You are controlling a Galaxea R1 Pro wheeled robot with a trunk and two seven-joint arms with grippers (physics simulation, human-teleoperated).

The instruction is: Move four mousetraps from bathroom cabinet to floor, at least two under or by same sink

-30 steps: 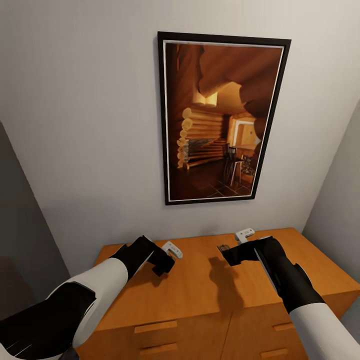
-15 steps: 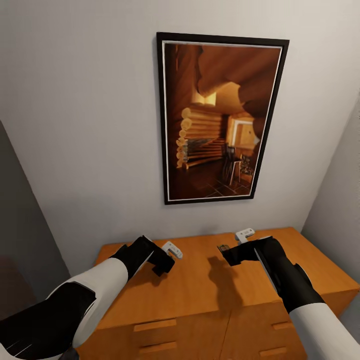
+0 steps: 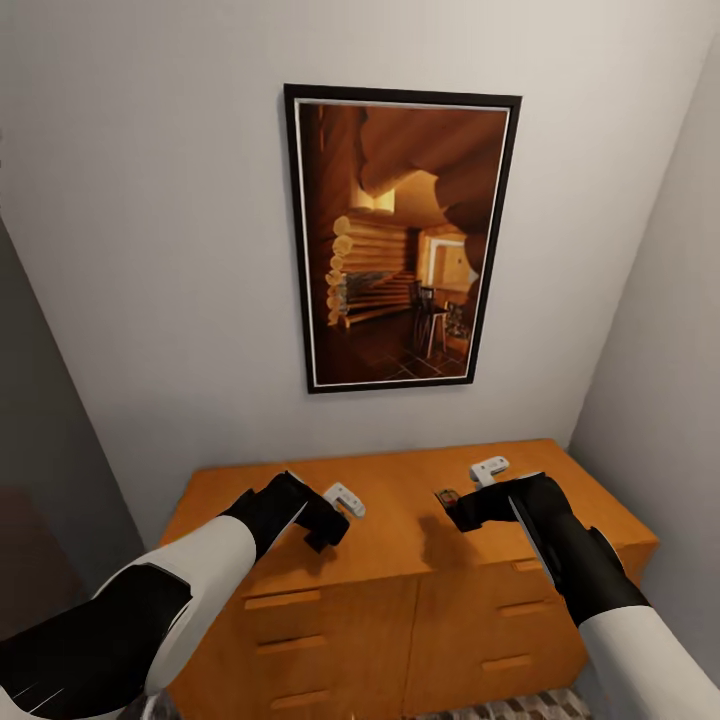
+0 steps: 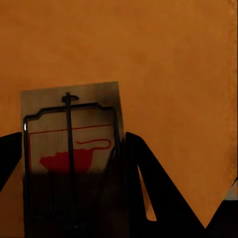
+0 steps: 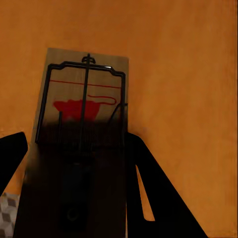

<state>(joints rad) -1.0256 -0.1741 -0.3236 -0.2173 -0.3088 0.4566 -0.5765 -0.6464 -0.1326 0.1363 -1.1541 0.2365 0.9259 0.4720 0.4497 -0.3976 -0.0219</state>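
Head view: both arms are held over the cabinet (image 3: 400, 560), w/ a framed picture (image 3: 400, 240) on the wall behind. A bit of the bathroom floor (image 3: 520, 708) shows at the near edge.

Left wrist view: the left gripper (image 4: 74, 148) has its jaws clamped on a mousetrap (image 4: 72, 148), above the orange top.

Right wrist view: the right gripper (image 5: 74, 148) holds a 2nd mousetrap (image 5: 84, 119) the same way.

Step, I think: carrying 2 traps away. Next: back off, turn, go low & set both on the tiles near the sink.
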